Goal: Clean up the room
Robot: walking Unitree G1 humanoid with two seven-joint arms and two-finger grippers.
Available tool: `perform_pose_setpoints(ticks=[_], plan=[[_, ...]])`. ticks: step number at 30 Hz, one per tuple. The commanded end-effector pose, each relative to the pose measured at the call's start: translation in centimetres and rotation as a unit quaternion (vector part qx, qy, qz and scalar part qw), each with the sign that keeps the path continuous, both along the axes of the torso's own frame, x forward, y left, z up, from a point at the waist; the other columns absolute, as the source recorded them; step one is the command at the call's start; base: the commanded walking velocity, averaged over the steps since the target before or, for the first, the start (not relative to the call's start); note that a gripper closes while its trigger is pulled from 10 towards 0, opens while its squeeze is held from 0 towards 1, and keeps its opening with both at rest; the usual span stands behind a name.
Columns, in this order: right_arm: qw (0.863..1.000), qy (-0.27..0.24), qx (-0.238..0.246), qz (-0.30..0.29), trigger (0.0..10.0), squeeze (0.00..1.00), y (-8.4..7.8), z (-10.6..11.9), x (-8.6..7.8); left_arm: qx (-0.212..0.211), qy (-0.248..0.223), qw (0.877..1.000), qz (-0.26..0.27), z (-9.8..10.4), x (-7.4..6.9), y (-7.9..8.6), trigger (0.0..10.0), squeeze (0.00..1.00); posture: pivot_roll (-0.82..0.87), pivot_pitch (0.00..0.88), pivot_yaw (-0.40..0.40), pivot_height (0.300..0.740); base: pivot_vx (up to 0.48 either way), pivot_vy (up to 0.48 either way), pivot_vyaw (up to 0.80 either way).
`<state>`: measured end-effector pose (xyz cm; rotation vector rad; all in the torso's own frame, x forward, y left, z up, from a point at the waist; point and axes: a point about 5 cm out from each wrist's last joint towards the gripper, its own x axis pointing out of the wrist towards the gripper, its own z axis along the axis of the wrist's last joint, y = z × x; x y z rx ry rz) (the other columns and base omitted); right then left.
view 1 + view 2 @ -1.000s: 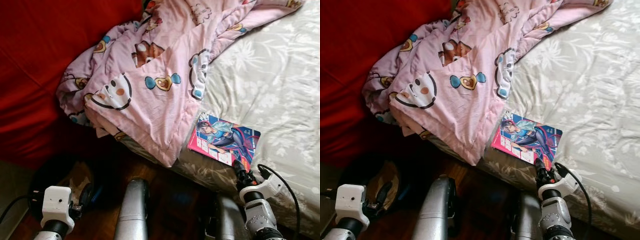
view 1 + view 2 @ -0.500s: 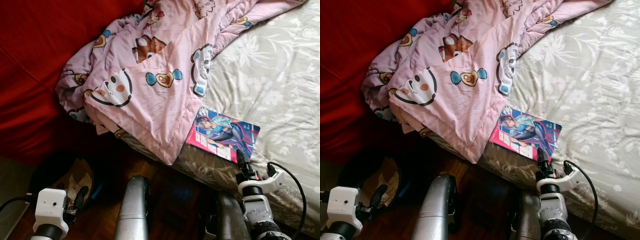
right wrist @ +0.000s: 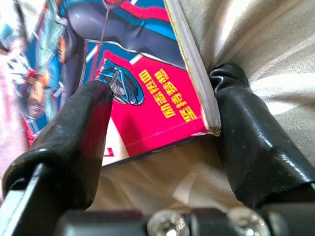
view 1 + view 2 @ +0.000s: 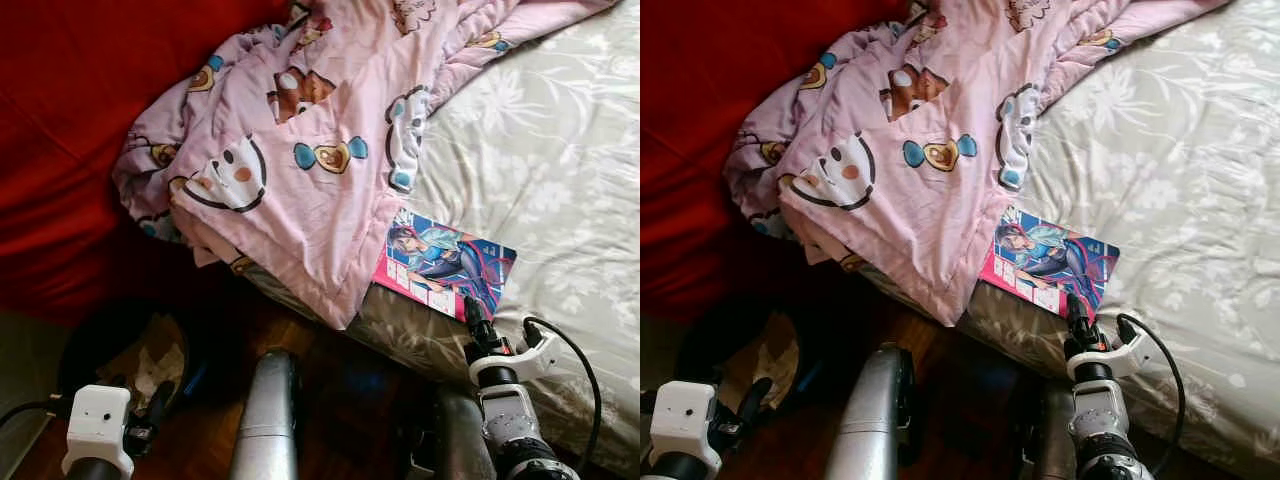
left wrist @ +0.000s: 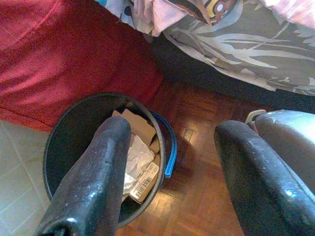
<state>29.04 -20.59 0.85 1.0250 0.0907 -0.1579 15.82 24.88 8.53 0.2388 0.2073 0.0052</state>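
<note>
A colourful comic book (image 4: 445, 265) lies on the grey floral bed sheet (image 4: 550, 150), close to the bed's near edge. My right gripper (image 4: 470, 312) reaches up to the book's near corner. Seen from the right wrist, the gripper (image 3: 160, 83) is open with that corner of the book (image 3: 138, 64) between its fingers: one finger rests on the cover and the other presses into the sheet beside the book's edge. My left gripper (image 5: 174, 130) hangs open, low at the left over a black bin (image 5: 64, 128).
A crumpled pink cartoon-print blanket (image 4: 300, 150) covers the bed's left part and hangs over its edge next to the book. A red wall or panel (image 4: 70, 120) stands at the left. The bin (image 4: 105, 345) holds paper and cardboard on the wooden floor (image 5: 206, 196).
My right gripper has edged in to the book's near corner. My left wrist has sunk lower in the view. The picture has shifted slightly.
</note>
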Motion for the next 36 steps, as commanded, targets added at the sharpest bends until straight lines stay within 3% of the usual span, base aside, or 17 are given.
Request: perform_pose_setpoints(ticks=[1, 3, 33, 34, 36], plan=[[0.993, 0.117, 0.031, 0.013, 10.0, 0.00, 2.4, -4.0, -3.3, 0.016, 0.032, 0.999, 0.014, -0.5, -1.2, 0.9, 10.0, 0.00, 0.41, 0.493, 0.176, 0.618, 0.000, 0.000, 0.00], [0.991, 0.123, 0.045, -0.008, 10.0, 0.00, 2.1, -4.2, -3.6, 0.017, 0.032, 0.999, 0.014, -0.4, -1.3, 0.9, 10.0, 0.00, 0.42, 0.496, 0.179, 0.618, 0.000, 0.000, 0.00], [0.991, 0.121, 0.053, -0.015, 10.0, 0.00, 2.1, -4.2, -3.6, 0.018, 0.033, 0.999, 0.015, -0.4, -1.4, 1.0, 10.0, 0.00, 0.42, 0.497, 0.180, 0.618, 0.000, 0.000, 0.00], [0.994, 0.079, 0.077, 0.005, 0.0, 0.00, 2.8, -3.6, -3.1, 0.025, 0.028, 0.999, 0.017, -0.3, -1.1, 0.9, 10.0, 0.00, 0.41, 0.480, 0.171, 0.618, 0.000, 0.000, 0.00], [0.994, 0.029, 0.103, 0.030, 0.0, 0.00, 3.7, -2.9, -2.5, 0.031, 0.021, 0.999, 0.018, -0.2, -0.6, 0.7, 10.0, 0.00, 0.40, 0.478, 0.171, 0.618, 0.000, 0.000, 0.00]])
